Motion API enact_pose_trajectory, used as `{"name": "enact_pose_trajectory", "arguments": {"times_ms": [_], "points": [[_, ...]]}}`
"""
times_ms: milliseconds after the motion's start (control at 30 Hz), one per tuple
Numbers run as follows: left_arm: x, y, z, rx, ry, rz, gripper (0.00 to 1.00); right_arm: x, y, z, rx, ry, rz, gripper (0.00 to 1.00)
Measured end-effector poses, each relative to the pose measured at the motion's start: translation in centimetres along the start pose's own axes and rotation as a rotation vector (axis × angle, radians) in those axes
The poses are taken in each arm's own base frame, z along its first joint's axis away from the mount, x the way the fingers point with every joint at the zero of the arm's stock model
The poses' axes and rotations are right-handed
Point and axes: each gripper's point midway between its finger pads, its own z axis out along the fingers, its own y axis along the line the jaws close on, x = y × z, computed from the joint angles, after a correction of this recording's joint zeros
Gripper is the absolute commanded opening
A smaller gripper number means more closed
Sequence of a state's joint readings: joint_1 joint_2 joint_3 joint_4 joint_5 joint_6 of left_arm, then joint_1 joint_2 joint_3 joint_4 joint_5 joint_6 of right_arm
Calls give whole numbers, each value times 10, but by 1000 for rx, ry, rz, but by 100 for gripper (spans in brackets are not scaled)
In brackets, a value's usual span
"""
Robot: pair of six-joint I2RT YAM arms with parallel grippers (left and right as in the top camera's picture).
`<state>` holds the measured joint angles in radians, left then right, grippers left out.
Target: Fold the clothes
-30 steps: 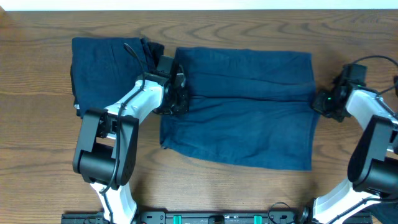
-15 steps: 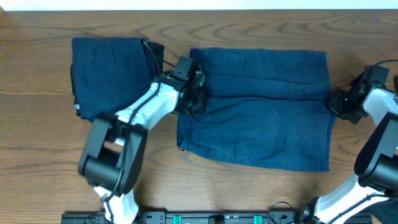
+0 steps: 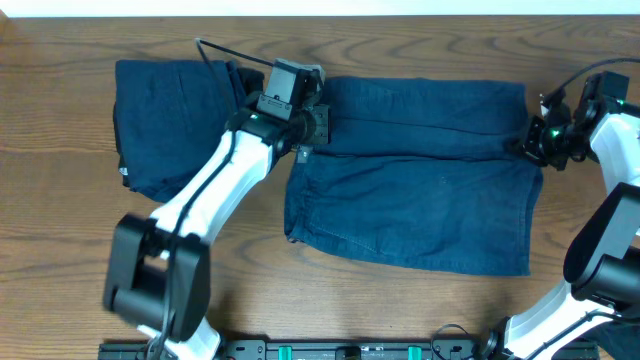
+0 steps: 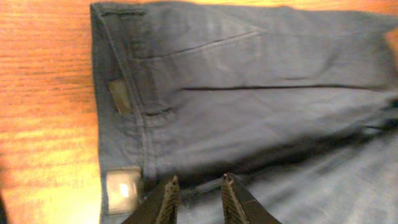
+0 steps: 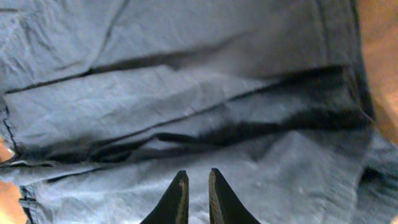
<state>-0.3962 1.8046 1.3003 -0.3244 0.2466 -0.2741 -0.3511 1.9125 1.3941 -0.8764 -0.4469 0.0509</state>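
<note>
Wooden tabletop (image 3: 400, 310) beneath everything, grain running side to side. Spread flat over its middle and right: the larger of the clothes, a dark blue garment (image 3: 420, 200) doubled along a horizontal crease, with the lower layer reaching nearer the robot. Near it on the left: a folded bundle (image 3: 165, 120) of the same dark blue, roughly rectangular, its inner edge hidden behind the arm. Reaching up from the lower left across that edge: the left arm (image 3: 215, 185), white and black. At the far right of the tabletop: the right arm (image 3: 612, 150). Over the garment's upper left corner, by the waistband: the left pincer (image 4: 199, 179), tips narrowly parted above the cloth, gripping none of it. Over the crease at the garment's right edge: the right pincer (image 5: 196, 174), parted by a slimmer gap, likewise gripping none. Smallest, on the waistband in the left wrist view: a pale label (image 4: 122, 186) and a small dark tab (image 4: 119, 96) above it.
</note>
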Motion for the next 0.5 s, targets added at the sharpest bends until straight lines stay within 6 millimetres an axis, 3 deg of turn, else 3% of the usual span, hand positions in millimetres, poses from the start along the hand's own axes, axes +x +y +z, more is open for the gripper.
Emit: {"name": "enact_pose_trajectory", "arguments": {"times_ms": [100, 233, 500], "points": [[8, 16, 25, -25, 30, -19, 45, -3, 7, 3, -8, -10, -29, 17], [22, 38, 47, -56, 80, -60, 49, -1, 15, 10, 0, -5, -66, 18], [20, 44, 57, -18, 79, -83, 49, 1, 13, 33, 45, -39, -125, 24]]}}
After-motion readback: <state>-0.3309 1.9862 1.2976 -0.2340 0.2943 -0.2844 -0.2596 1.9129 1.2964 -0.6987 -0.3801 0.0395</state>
